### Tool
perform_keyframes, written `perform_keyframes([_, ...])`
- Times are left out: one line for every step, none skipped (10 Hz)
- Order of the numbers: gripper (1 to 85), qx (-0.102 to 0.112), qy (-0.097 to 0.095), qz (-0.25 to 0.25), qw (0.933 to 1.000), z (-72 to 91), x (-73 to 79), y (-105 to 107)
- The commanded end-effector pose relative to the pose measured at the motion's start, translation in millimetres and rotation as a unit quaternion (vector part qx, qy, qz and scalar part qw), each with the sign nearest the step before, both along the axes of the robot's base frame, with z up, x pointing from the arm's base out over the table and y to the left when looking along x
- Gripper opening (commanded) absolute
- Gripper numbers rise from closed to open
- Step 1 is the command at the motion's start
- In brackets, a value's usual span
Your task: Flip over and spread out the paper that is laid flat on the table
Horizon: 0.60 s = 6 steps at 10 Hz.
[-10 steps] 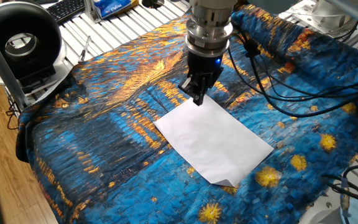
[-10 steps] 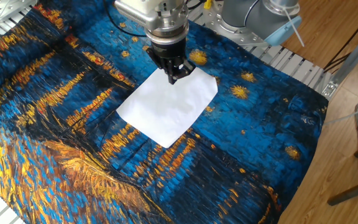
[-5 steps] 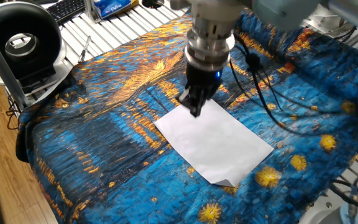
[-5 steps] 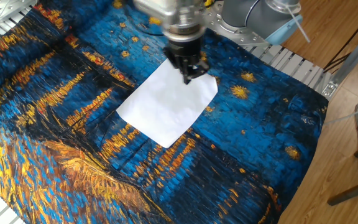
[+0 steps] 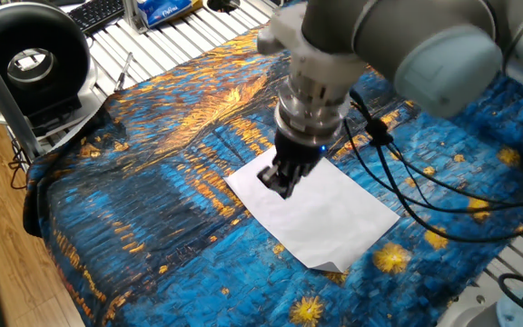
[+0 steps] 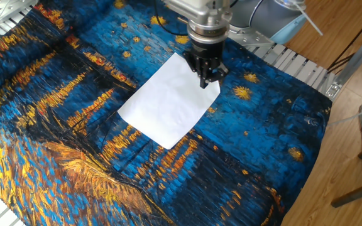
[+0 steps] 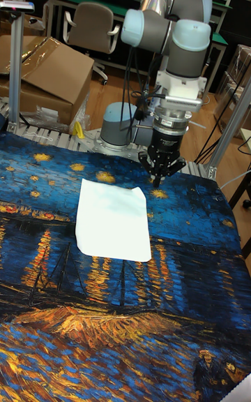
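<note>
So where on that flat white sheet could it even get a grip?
Probably at the curled corner of the paper, coming in low from the cloth side. The rest lies flat on the cloth, while that lifted tip gives the tool an edge to pinch.

Patterned cloth (image 6: 74,125) all around paper (image 6: 165,107)

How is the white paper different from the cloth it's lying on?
The paper is plain white; the table cloth is blue and orange with yellow stars. The paper is small; the cloth spreads far wider. The paper looks smooth with one curled corner; the cloth is wrinkled. Both lie flat under the gripper.
</note>
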State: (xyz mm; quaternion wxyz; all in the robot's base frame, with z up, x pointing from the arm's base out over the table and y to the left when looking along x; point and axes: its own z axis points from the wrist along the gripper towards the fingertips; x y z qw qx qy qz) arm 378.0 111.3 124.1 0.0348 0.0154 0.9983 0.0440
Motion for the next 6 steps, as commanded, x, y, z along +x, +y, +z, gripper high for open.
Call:
perform_keyframes([1.0, -0.006, 0.023, 0.009, 0.9997, -5.1, -19.5, -0.6])
perform_keyframes([1.0, -0.003, 0.045, 0.017, 0.9988, -5.0, -31.1, 1.0])
perform_keyframes([1.0, 0.004, 0.066, 0.019, 0.9977, -4.2, -41.8, 4.2])
perform_keyframes([1.0, 0.003, 0.090, 0.024, 0.9956, -3.1, -55.0, 3.3])
perform_keyframes([1.0, -0.003, 0.103, 0.026, 0.9944, -2.6, -61.3, 0.5])
perform_keyframes([1.0, -0.009, 0.107, 0.025, 0.9939, -2.5, -63.3, -2.7])
